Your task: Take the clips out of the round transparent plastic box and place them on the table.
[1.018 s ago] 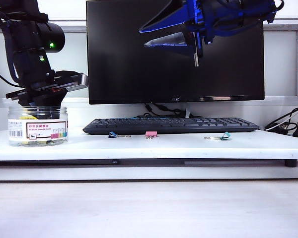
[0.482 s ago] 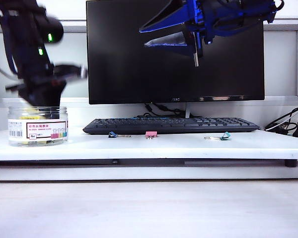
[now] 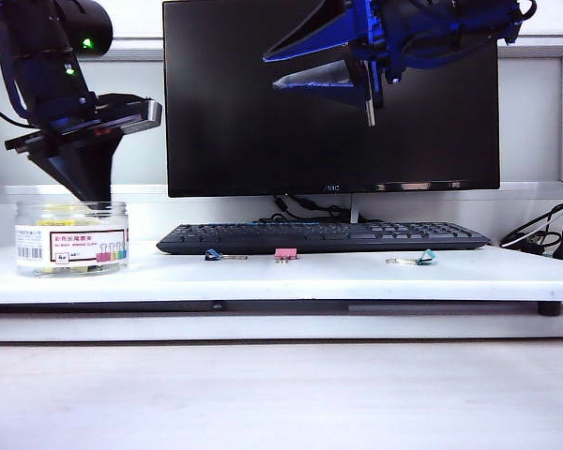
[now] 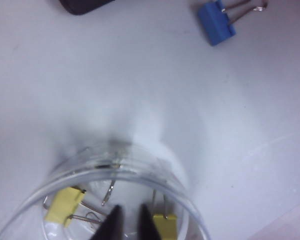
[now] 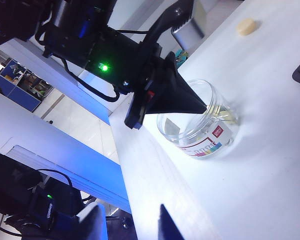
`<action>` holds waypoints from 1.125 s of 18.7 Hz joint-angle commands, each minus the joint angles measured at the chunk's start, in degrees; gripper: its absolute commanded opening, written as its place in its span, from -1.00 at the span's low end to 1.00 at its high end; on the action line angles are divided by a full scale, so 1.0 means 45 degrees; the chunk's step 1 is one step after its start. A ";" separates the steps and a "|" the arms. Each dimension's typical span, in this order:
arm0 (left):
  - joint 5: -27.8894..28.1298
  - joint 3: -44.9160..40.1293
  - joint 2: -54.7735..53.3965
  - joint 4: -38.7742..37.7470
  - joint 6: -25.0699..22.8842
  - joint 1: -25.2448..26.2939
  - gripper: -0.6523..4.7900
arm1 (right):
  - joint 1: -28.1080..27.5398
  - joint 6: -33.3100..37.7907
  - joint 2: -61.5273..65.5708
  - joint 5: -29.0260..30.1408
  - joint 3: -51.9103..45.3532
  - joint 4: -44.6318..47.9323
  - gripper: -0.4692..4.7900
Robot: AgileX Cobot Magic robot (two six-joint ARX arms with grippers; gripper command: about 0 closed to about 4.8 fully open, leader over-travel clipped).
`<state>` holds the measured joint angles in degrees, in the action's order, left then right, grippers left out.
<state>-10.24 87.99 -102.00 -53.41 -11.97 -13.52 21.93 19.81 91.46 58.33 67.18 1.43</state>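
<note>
The round transparent plastic box (image 3: 72, 239) stands at the left end of the white table (image 3: 357, 277). My left gripper (image 3: 92, 197) points down, its tips just at the box's mouth. In the left wrist view its dark fingers (image 4: 114, 222) stand a narrow gap apart, the left gripper (image 4: 130, 212) holding nothing. Two yellow clips (image 4: 64, 205) (image 4: 165, 224) lie on the box's floor on either side of the fingers, inside the clear rim (image 4: 140, 167). My right gripper (image 3: 270, 72) hangs open high in front of the monitor, empty; from there I see the box (image 5: 200, 125).
A black keyboard (image 3: 324, 237) and monitor (image 3: 330, 94) stand behind. A blue clip (image 3: 213, 254), a pink clip (image 3: 285, 253) and a teal clip (image 3: 424, 257) lie on the table before the keyboard. Cables (image 3: 544, 239) trail at the far right.
My left gripper has risen from deep in the box up to its mouth. The right arm has stayed still.
</note>
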 commanded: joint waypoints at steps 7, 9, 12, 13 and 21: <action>0.0578 -0.0029 -0.0379 -0.0704 -0.0913 0.0010 -0.23 | 0.0019 -0.0073 -0.0068 0.0165 0.0068 0.0131 -0.26; 0.0661 -0.0019 -0.0811 -0.0670 -0.0918 0.0010 -0.23 | 0.0019 -0.0073 -0.0068 0.0160 0.0068 0.0141 -0.26; 0.0996 -0.0019 -0.0996 -0.0398 -0.0923 0.0010 -0.23 | 0.0019 -0.0078 -0.0068 0.0170 0.0068 0.0325 -0.26; 0.0996 -0.0015 -0.0996 -0.0257 -0.0933 0.0010 -0.23 | 0.0019 -0.0073 -0.0068 0.0170 0.0068 0.0427 -0.26; 0.0792 -0.0015 -0.1695 0.0209 -0.1166 0.0010 -0.23 | 0.0019 -0.0073 -0.0068 0.0165 0.0068 0.0753 -0.26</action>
<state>-5.74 88.09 -108.90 -52.86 -17.10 -13.54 21.91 19.81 91.44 58.59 67.18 3.79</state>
